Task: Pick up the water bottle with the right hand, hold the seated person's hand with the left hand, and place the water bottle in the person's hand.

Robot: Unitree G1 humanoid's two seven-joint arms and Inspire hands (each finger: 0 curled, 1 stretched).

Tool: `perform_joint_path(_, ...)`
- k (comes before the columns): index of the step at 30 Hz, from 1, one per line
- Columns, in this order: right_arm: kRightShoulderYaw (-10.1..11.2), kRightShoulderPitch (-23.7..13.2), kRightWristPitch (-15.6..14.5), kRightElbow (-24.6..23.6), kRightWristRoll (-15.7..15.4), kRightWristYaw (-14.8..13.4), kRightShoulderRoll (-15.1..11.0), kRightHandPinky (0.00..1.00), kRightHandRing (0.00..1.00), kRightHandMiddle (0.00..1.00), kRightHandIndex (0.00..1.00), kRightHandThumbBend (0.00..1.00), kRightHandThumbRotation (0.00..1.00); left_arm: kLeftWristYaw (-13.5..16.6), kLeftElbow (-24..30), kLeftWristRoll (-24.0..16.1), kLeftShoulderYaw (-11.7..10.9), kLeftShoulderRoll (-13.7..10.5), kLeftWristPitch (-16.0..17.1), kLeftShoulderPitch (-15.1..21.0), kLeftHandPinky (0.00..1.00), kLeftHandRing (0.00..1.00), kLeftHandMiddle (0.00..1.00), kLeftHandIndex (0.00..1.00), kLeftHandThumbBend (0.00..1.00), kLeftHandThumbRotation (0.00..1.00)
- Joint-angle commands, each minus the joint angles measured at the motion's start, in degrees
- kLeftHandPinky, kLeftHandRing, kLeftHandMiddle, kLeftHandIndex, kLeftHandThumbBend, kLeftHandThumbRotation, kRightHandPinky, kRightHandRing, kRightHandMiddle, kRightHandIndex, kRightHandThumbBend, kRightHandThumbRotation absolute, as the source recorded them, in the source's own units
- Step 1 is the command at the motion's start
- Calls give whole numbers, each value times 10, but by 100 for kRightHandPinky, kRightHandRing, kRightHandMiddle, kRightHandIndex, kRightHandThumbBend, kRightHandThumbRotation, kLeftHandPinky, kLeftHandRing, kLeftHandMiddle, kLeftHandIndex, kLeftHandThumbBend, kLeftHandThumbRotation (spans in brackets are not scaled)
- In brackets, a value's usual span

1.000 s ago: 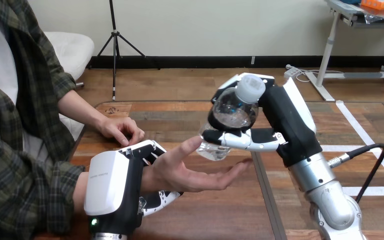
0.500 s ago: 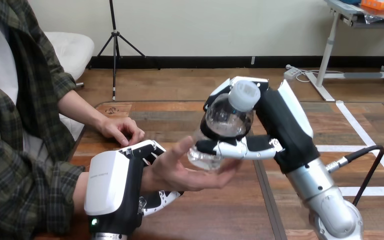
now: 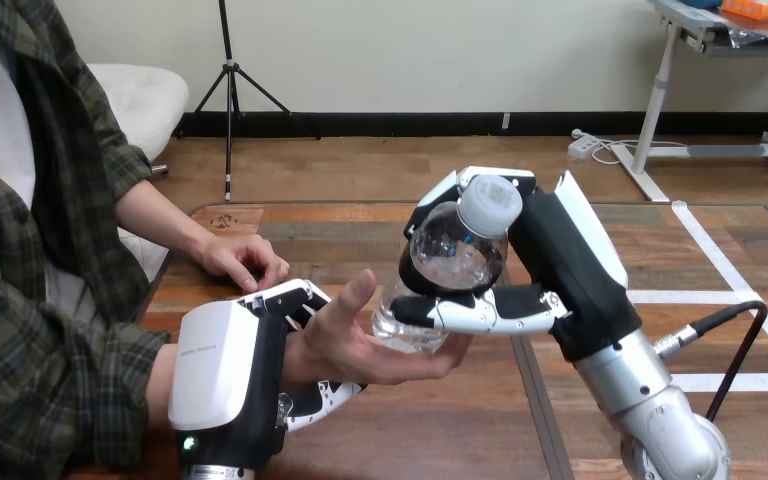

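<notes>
A clear water bottle (image 3: 450, 250) with a white cap leans toward me, its base resting in the person's upturned hand (image 3: 360, 345) near the table's middle. My right hand (image 3: 560, 265) is shut on the bottle, fingers and thumb wrapped round its body. My left hand (image 3: 225, 365) grips the person's wrist from above, with its fingers curled round it at both sides. The person's thumb stands up beside the bottle's base.
The person's other hand (image 3: 243, 258) lies flat on the wooden table (image 3: 440, 430) further back at the left. A black cable (image 3: 735, 340) loops beside my right forearm. White tape lines (image 3: 730, 275) mark the table's right part.
My right hand has carried the bottle left and down, from above the person's fingertips into their palm. The person's fingers have curled up slightly under the bottle's base. My left hand has stayed put.
</notes>
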State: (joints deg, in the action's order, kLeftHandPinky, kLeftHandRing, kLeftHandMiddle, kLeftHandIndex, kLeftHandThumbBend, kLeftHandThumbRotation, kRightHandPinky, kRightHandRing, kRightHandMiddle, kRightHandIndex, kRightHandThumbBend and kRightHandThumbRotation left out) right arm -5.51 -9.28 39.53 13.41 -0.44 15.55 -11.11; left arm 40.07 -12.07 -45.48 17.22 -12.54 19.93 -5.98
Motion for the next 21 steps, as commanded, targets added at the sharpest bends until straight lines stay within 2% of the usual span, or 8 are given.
perform_joint_path(1, 1, -12, 2, -44, 20, 5, 6, 29, 33, 39, 42, 74, 0, -5, 12, 4, 21, 20, 23, 34, 23, 29, 36, 41, 75, 0)
perform_joint_path(21, 2, 8, -2, -62, 32, 20, 1, 29, 33, 38, 42, 73, 0, -7, 5, 7, 17, 14, 30, 36, 23, 29, 36, 42, 75, 0)
